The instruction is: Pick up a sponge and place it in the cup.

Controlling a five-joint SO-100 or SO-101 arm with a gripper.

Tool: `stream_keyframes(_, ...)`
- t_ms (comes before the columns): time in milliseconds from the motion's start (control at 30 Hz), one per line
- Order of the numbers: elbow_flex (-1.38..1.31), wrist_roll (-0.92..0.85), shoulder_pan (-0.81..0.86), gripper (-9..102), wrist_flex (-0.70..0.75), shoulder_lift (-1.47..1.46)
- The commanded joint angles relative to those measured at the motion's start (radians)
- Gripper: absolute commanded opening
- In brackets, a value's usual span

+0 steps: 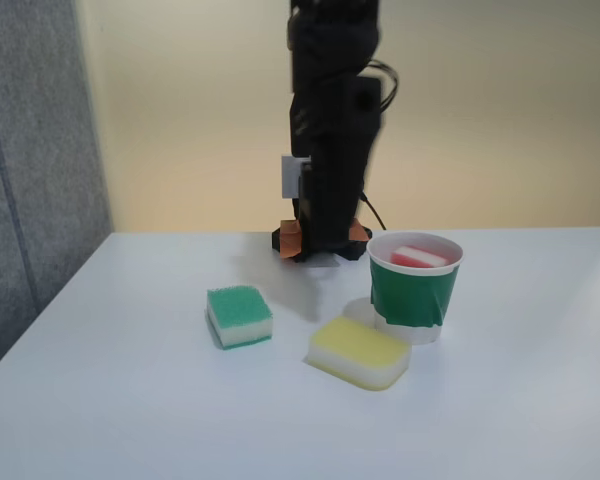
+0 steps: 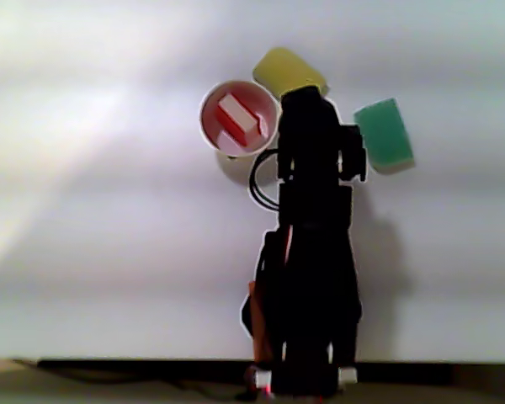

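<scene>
In the fixed view, the yellow sponge (image 1: 360, 352) lies nearest the camera on the white table (image 1: 130, 400), its far right corner just beside the foot of the cup (image 1: 414, 300). To its left, apart from it, sits the green-topped sponge (image 1: 239, 316), flat on its green underside. The cup stands upright, green-walled with a white rim and a white band at its base. Inside it rests the sponge (image 1: 418, 258), tilted, with red layers either side of a white middle; its top shows just below the rim.

Behind these 3 things rises the black arm (image 1: 332, 130), standing close to upright at the back edge of the table in front of a pale yellow wall. Orange parts show at its base, and a cable loops out on its right side. The gripper cannot be made out in this view, so how far the fingers are parted, and whether they hold anything, cannot be told.

In the other view, looking down from above the arm's side of the table, the arm (image 2: 307, 252) is a dark mass in the middle, and the fingers are again lost in its silhouette. The cup (image 2: 209, 108) appears as a white ring to the upper left of the arm's head, with the sponge (image 2: 238, 120) lying slantwise inside. The yellow sponge (image 2: 286, 71) lies just beyond the cup, and the green-topped sponge (image 2: 384, 133) lies to the right of the arm.
</scene>
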Motion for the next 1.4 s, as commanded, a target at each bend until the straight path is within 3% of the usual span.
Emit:
stream_keyframes(0,0.087,0.008,0.046,0,0.060,0.146)
stream_keyframes(333,0.469,0.037,0.034,0,0.239,0.609)
stream_keyframes(533,0.474,0.048,0.046,0,0.247,0.647)
stream_keyframes(767,0.563,0.060,-0.005,0,-0.028,0.649)
stream_keyframes(1000,0.586,0.055,-0.003,0,0.133,0.650)
stream_keyframes(1367,0.650,0.071,-0.018,0,0.138,0.653)
